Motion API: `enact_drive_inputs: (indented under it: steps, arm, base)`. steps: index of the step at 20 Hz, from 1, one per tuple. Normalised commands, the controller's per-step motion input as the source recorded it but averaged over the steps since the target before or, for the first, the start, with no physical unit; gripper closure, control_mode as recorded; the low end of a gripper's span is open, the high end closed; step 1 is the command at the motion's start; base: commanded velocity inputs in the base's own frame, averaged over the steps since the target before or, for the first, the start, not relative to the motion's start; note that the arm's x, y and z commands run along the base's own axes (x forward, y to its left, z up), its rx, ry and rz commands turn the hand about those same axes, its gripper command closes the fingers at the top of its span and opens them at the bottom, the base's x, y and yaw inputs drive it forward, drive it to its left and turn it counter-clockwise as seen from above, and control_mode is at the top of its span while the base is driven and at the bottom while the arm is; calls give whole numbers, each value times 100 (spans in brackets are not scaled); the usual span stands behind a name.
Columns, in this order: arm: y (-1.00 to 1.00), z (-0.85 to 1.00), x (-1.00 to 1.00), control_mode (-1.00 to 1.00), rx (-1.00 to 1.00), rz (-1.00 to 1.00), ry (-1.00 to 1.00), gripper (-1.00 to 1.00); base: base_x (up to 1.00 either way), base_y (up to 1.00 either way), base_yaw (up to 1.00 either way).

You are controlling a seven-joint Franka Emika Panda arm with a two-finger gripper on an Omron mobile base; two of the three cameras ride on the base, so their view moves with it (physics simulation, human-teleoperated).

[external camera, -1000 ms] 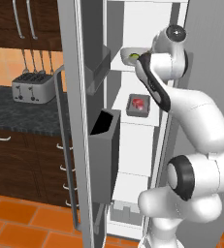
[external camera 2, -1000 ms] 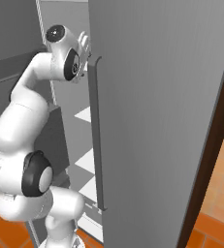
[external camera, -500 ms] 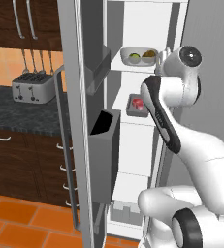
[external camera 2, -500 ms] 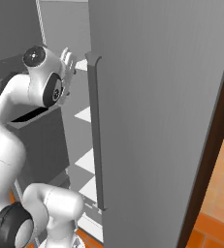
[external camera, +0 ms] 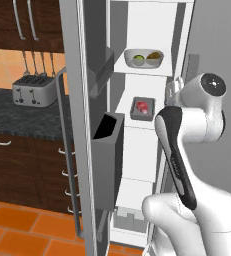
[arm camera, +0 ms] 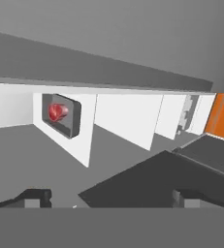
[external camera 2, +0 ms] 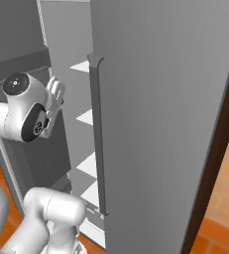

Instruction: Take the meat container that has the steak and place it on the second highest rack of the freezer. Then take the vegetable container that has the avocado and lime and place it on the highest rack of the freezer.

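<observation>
The freezer (external camera: 139, 150) stands open with white shelves. On its top shelf rests the white vegetable container (external camera: 130, 53) holding the green lime (external camera: 138, 60) and the brownish avocado (external camera: 154, 56). One shelf lower lies the grey meat container (external camera: 135, 115) with the red steak (external camera: 143, 106). My gripper (external camera: 175, 88) hangs open and empty just outside the shelves' right edge, level between the two shelves; it also shows beside the shelf fronts (external camera 2: 56, 94). In the hand view the meat container (arm camera: 72, 121) with the steak (arm camera: 56, 112) lies ahead, and my gripper (arm camera: 111, 197) holds nothing.
The freezer's open door carries a dark bin (external camera: 108, 155) and a long bar handle (external camera: 66, 150) to the left of my arm. A toaster (external camera: 34, 90) sits on the dark counter (external camera: 12, 120). A wide grey panel (external camera 2: 160, 124) with a bar handle (external camera 2: 97, 134) stands at the right.
My hand has drawn back from the top shelf, down and to the right, leaving the bowl with lime and avocado standing there. The jaws stayed open.
</observation>
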Motion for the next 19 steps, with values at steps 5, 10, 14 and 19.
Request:
enact_drive_inputs:
  steps: [5,10,14,19]
  arm:
    - [4,0,-100,-100,0,6,21,-100]
    - [13,13,-84,-100,0,3,15,-100]
    - [1,20,-27,-100,0,2,3,-100]
    - [0,6,-4,-100,0,3,0,-100]
  base:
    - [0,0,0]
    - [0,0,0]
    - [0,0,0]
    - [0,0,0]
